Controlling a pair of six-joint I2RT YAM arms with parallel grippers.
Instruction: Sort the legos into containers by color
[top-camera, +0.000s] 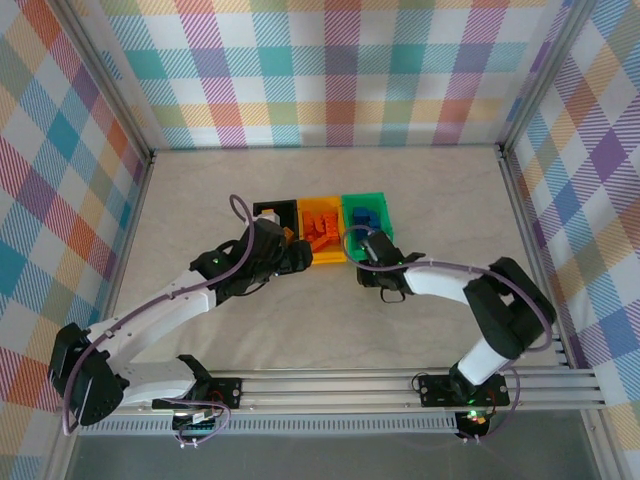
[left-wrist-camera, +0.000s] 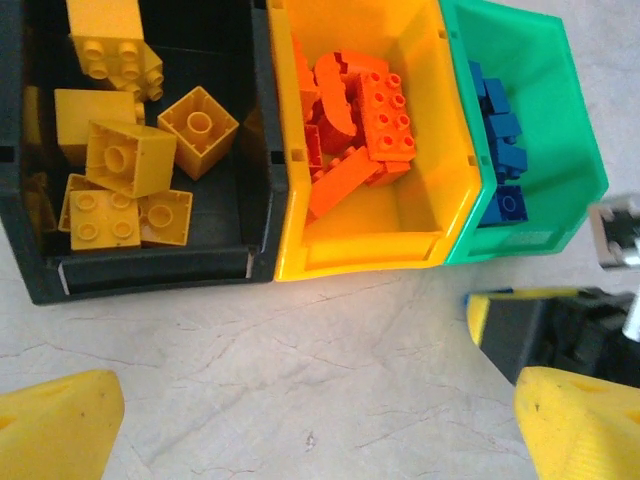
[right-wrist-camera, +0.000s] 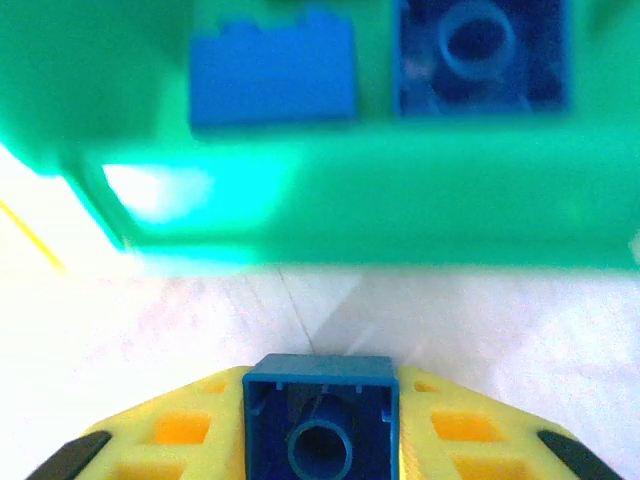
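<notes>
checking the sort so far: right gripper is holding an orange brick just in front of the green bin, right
Not orange. The right wrist view shows the right gripper holding a blue brick, just in front of the green bin.

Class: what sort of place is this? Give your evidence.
Probably a robot lab test cell: left arm and right arm bolted to a metal rail, plaid panels walling the table, bricks sorted into bins.
</notes>
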